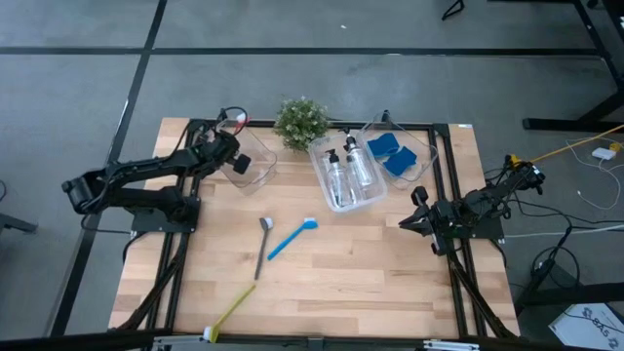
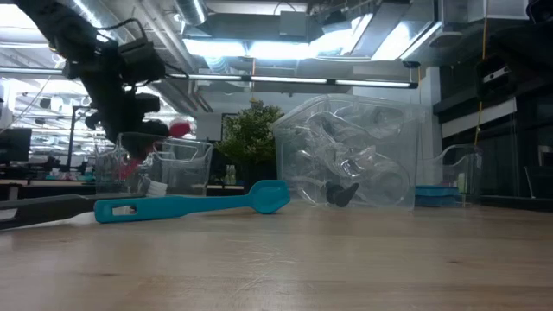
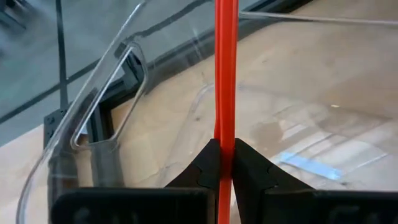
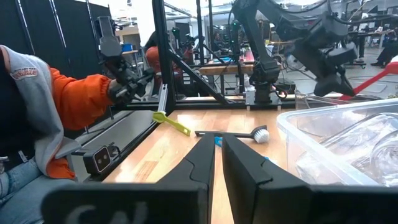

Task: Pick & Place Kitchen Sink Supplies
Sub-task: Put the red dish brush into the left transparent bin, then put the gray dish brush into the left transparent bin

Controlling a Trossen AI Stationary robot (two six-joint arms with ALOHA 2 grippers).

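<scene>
Red plastic shows between the left hand's [image 3: 225, 163] fingers: they are pinched on the thin handle of the red dish brush [image 3: 226, 68], which runs straight up from the grip. That hand [image 1: 237, 161] hangs over the small clear bin [image 1: 255, 164] at the back left of the wooden counter [image 1: 322, 292], with the brush's head above the bin's rim. A green potted plant [image 1: 301, 119] stands just beside that bin. Next to the plant, a larger clear bin [image 1: 374, 200] holds two clear pump bottles [image 1: 348, 168] with black tops, and a third bin [image 1: 422, 146] beside it holds the blue sponges [image 1: 392, 154]. On the open counter lie the grey dish brush [image 1: 262, 246] and the blue dish brush [image 1: 292, 237], close together near the middle, and the yellow-green dish brush [image 1: 230, 311] near the front edge. The right hand [image 1: 413, 214] waits at the counter's right side, fingers pressed together on nothing. In the right wrist view a person's orange sleeve [image 4: 78, 102] shows beyond the counter.
</scene>
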